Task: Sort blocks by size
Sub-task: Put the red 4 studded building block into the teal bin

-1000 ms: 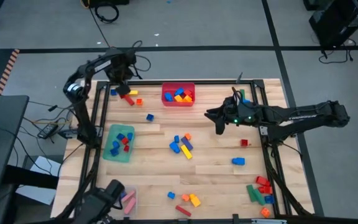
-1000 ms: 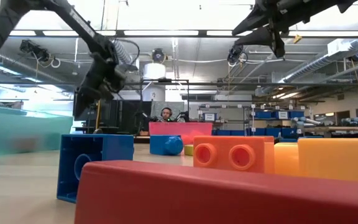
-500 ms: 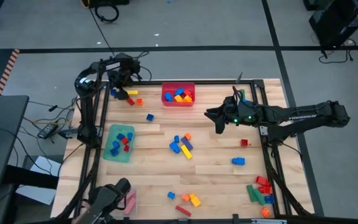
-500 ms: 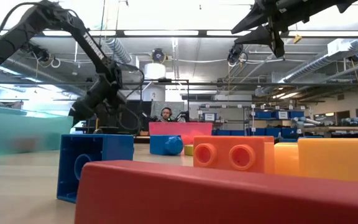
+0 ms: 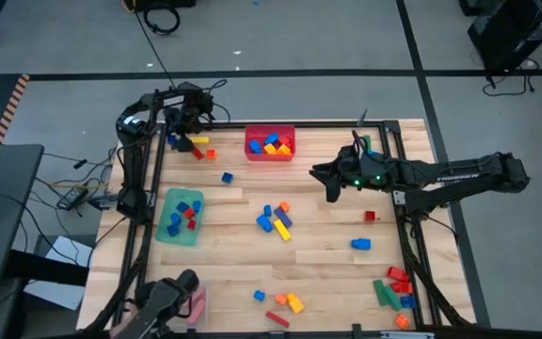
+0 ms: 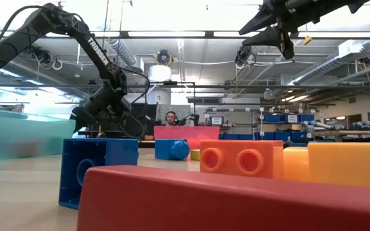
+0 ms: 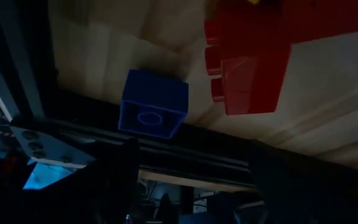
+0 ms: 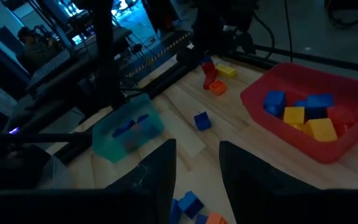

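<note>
— From above, where are you?

— My left gripper [image 5: 184, 127] is low at the counter's [image 5: 327, 273] far left corner, over a blue cube [image 5: 172, 141] and a red bar [image 5: 195, 151]. My right gripper [image 5: 331, 185] hangs over the middle right, above bare wood. Blocks lie all about: some in the red bin [image 5: 270, 143], some in the green bin [image 5: 181, 216], a cluster [image 5: 276, 219] mid-counter, a pile [image 5: 395, 287] at the near right corner.

— And at counter level?

— A red block [image 6: 236, 199], a blue one [image 6: 98, 168] and an orange one [image 6: 239, 158] fill the front. My left gripper [image 6: 92, 114] sits low far back; the right [image 6: 281, 38] is up high.

— Left wrist?

— The blue cube [image 7: 153, 102] and red bar [image 7: 247, 62] lie just ahead, unheld. Those fingers are spread.

— Right wrist?

— My fingers [image 8: 157, 180] stand apart, empty, looking toward the red bin [image 8: 303, 121] and a lone blue cube [image 8: 201, 121].
</note>
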Motion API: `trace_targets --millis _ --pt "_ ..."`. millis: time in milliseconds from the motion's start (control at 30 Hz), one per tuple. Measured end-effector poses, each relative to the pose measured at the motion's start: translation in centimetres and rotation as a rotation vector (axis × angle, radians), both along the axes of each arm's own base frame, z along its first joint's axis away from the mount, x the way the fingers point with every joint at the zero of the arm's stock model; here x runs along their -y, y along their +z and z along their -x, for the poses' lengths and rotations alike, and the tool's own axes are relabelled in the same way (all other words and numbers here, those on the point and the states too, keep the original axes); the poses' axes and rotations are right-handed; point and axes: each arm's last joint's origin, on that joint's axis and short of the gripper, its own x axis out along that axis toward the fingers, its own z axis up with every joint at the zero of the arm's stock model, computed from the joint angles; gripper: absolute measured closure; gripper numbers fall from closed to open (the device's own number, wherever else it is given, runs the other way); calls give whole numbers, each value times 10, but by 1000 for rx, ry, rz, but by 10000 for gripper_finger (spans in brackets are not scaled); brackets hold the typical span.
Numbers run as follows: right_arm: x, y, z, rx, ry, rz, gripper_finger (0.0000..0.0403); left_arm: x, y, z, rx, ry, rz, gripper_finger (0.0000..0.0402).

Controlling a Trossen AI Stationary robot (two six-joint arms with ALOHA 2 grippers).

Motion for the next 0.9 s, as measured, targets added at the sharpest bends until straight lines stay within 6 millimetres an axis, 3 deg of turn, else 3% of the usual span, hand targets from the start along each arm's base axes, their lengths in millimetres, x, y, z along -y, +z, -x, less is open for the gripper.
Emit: trace_targets --millis 367,500,667,900 --pt "0 0 0 7 -7 -19 266 5 5 0 -23 17 15 102" --pt "0 0 0 7 -7 -19 266 9 23 2 -5 65 -40 102" --pt "0 0 0 7 -6 -18 266 16 56 4 162 157 -118 102" --pt "0 0 0 7 -6 -18 266 16 85 13 387 475 -322 102"
